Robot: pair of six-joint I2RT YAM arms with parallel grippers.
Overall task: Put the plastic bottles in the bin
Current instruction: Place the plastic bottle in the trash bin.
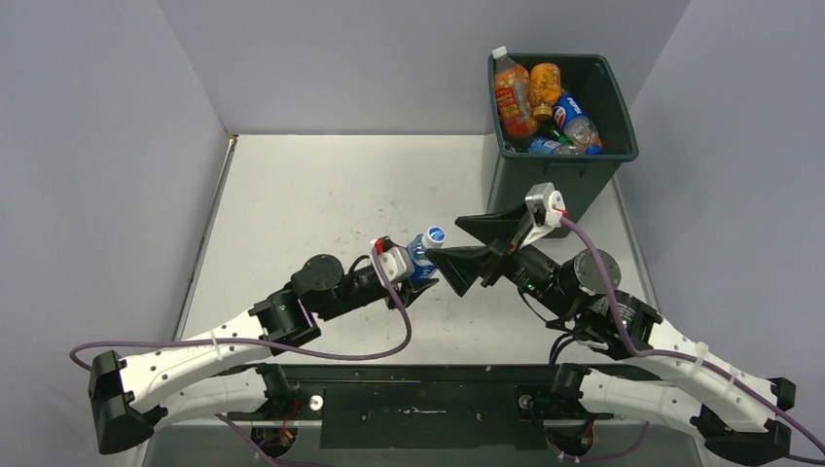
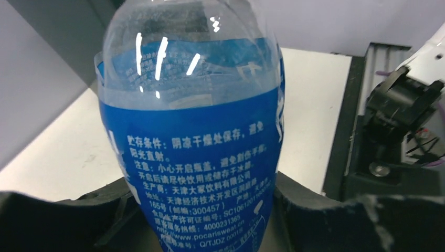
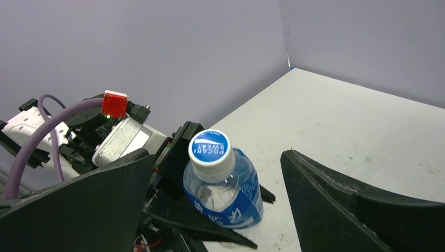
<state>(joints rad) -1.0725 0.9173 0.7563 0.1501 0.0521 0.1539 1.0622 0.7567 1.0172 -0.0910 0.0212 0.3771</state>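
Left gripper (image 1: 412,274) clamps the blue-labelled bottle (image 1: 424,251) (white cap showing) near the bin (image 1: 550,185); right gripper (image 1: 453,255) gapes wide, holding nothing

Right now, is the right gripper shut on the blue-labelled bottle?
No, the right gripper stands open, its fingers apart on either side of the bottle.

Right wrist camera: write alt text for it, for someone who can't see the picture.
A clear bottle with a blue label and a Pocari Sweat cap, gripped by the left hand, shows between the spread black fingers of the right hand. Behind are a pale table and lavender walls.
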